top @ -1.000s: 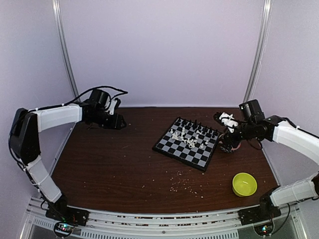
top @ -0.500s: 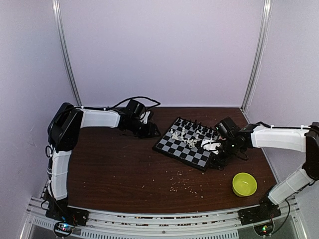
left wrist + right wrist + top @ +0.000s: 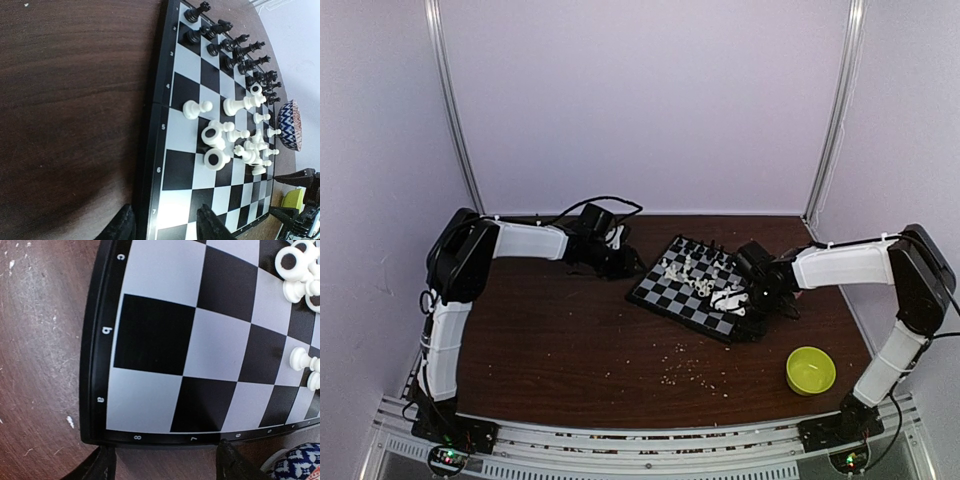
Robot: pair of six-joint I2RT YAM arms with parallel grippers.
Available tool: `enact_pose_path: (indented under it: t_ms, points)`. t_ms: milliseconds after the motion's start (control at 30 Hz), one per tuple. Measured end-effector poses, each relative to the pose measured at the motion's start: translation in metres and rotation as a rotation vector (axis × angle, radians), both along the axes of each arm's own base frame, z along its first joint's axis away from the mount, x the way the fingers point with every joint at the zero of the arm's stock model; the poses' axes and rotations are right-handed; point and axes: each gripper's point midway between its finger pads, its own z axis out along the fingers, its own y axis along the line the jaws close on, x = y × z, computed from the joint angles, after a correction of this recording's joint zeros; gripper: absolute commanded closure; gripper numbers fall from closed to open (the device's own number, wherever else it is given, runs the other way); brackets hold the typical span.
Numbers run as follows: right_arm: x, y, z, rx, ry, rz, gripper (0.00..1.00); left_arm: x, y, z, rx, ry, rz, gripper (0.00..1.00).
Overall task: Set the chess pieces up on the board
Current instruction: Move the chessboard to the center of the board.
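Observation:
The board (image 3: 680, 300) lies right of the table's middle. Black chess pieces (image 3: 708, 248) stand along its far edge. White chess pieces (image 3: 703, 281) are bunched mid-board, some lying on their sides (image 3: 216, 159). My left gripper (image 3: 625, 262) is open and empty at the board's left edge. In the left wrist view its fingers (image 3: 122, 226) straddle the board's rim (image 3: 150, 165). My right gripper (image 3: 742, 300) is open and empty at the board's right corner. In the right wrist view its fingers (image 3: 102, 465) flank the corner (image 3: 92, 405) marked 8.
A yellow-green bowl (image 3: 810, 370) sits at the front right. A patterned bowl (image 3: 290, 125) sits just beyond the board's right side, also in the right wrist view (image 3: 300, 462). Pale crumbs (image 3: 685, 365) are scattered in front of the board.
Both arms came in to the board: the left swung from the far-left back to the board's left edge, the right moved from the back right to the board's right corner.

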Motion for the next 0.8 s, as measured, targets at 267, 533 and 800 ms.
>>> enact_pose_path:
  t_ms: [267, 533, 800]
  points:
    - [0.005, 0.001, 0.000, -0.026, 0.010, 0.015, 0.37, -0.003, -0.002, -0.003, -0.013, 0.020, -0.008, 0.58]
    - [0.006, 0.001, -0.001, -0.035, 0.014, 0.014, 0.38, -0.005, -0.002, -0.014, -0.004, 0.041, -0.012, 0.56]
    - [0.010, 0.001, 0.000, -0.052, 0.014, 0.016, 0.38, -0.009, -0.003, -0.017, -0.014, 0.061, -0.030, 0.57]
